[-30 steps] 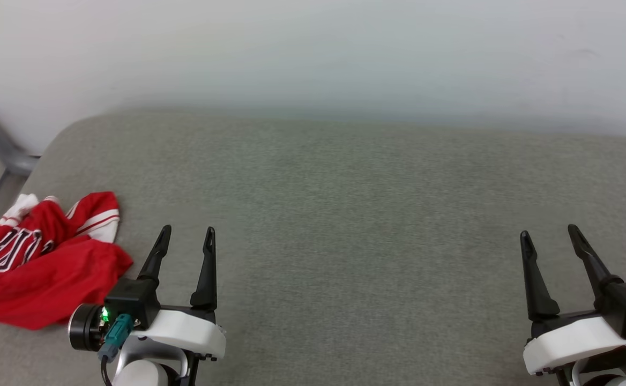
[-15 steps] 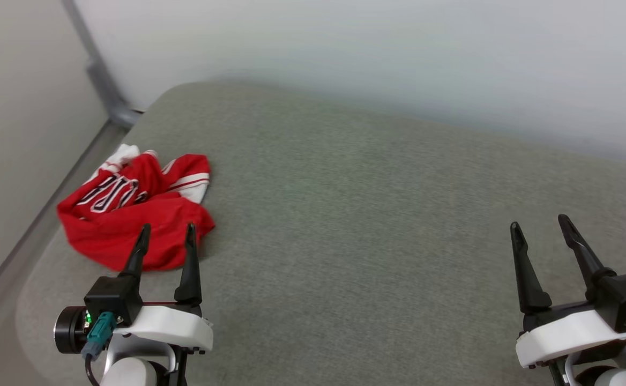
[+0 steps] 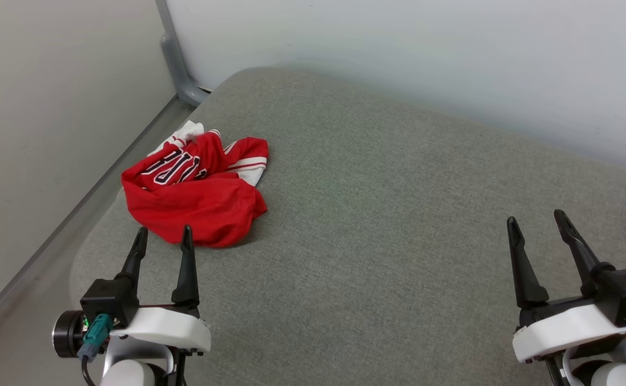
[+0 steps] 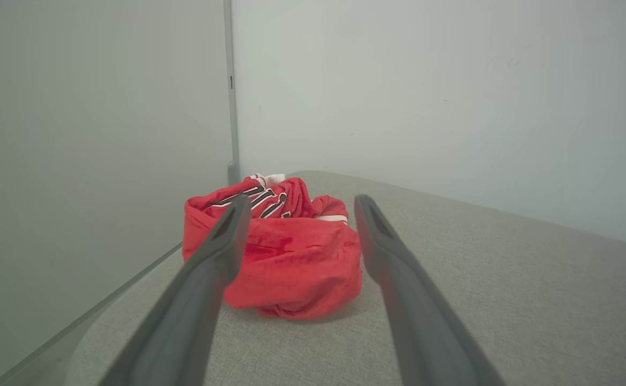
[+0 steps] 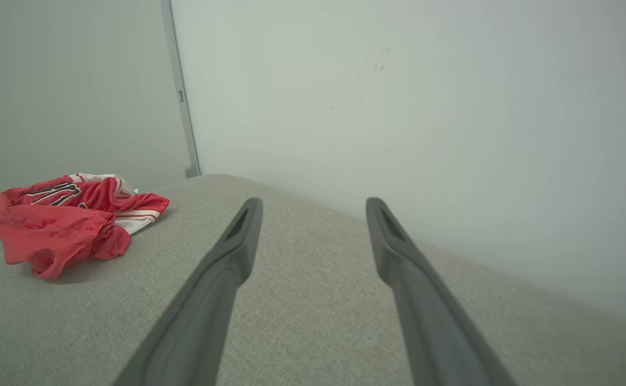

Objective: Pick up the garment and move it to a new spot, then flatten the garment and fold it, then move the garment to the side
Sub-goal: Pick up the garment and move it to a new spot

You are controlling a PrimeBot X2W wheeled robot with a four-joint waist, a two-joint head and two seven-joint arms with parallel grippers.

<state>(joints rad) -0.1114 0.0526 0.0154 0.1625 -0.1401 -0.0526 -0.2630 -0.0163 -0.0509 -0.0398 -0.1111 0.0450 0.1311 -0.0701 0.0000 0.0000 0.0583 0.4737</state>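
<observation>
Garment [image 3: 195, 198]: red jersey, crumpled in a loose heap, unfolded. It lies on the bench [image 3: 399, 187] near the far left corner, close to the left edge. Black, white-outlined lettering runs across the upper folds and is partly lost in creases. A white sleeve with red stripes sticks out on the heap's right side, and a scrap of white shows at the far end. In the left wrist view the heap [image 4: 291, 268] sits straight ahead, framed by that arm's two fingers. In the right wrist view it [image 5: 66, 225] lies far off to the left.

Bench: grey woven cover, padded, with rounded corners.

Left gripper [image 3: 164, 229]: raised over the near left of the bench, fingers [image 3: 187, 268] spread apart with nothing between them, pointing at the garment. The tips reach the heap's near edge in the head view but do not touch it. The same spread shows in the left wrist view [image 4: 302, 198].

Right gripper [image 3: 534, 216]: near right, well apart from the garment, fingers likewise parted and holding nothing, over bare cover [image 5: 314, 201].

Wall [image 3: 399, 53]: pale, plain, behind the bench.

Panel [image 3: 50, 107]: pale, along the bench's left side.

Post [image 3: 173, 59]: grey, upright in the corner where wall and panel meet.
</observation>
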